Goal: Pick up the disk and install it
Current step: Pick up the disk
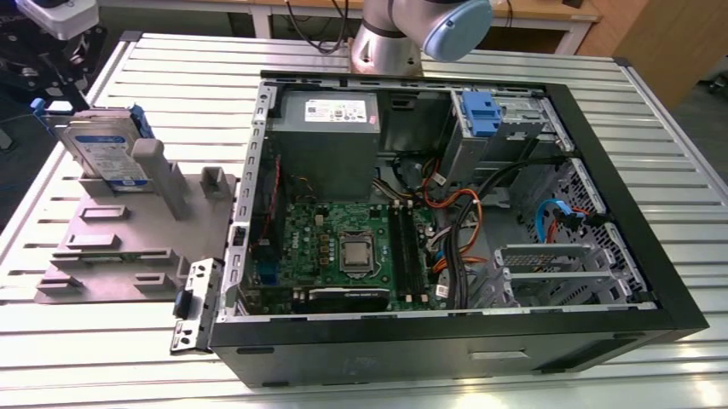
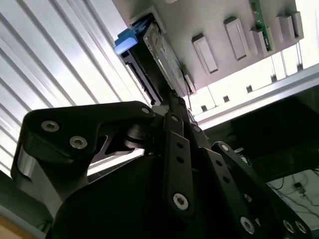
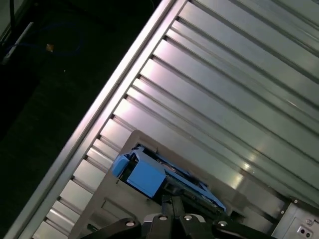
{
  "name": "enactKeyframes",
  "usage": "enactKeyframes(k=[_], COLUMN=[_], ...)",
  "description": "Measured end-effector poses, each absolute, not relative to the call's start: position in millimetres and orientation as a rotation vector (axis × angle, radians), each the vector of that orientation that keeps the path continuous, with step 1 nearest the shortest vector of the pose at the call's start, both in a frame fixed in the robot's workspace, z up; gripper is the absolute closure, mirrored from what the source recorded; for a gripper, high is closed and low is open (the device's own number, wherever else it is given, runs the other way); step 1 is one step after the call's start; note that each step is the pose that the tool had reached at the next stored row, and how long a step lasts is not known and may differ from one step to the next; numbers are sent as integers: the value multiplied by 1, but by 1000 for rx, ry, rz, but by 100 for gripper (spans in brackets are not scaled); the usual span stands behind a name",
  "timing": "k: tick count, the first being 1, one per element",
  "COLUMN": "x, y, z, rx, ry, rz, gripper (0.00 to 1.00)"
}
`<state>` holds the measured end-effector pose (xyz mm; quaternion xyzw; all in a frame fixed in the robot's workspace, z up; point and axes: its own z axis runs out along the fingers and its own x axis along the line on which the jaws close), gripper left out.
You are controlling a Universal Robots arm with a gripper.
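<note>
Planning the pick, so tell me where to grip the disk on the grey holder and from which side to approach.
Probably best to grip the disk across its two broad faces near the top edge, coming from above. It stands on edge in the grey holder, its bottom seated and a grey post in front of its labelled face; the top stands free.

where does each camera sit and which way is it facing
Exterior view: off the arm, high, looking down on the open computer case and the disk in its grey holder; the arm shows.
First wrist view: on the wrist, looking past the hand at the disk and table.
Second wrist view: on the wrist, looking along the hand at the disk.
Both wrist views share the hand and the disk.
</note>
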<state>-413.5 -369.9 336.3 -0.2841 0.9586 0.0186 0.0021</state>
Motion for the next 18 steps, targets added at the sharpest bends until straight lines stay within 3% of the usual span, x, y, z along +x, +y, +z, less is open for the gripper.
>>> enactKeyframes(k=[18], x=[-414], y=[-370], z=[336], rx=[-1372], ry=[2827], rz=[59], gripper=[89])
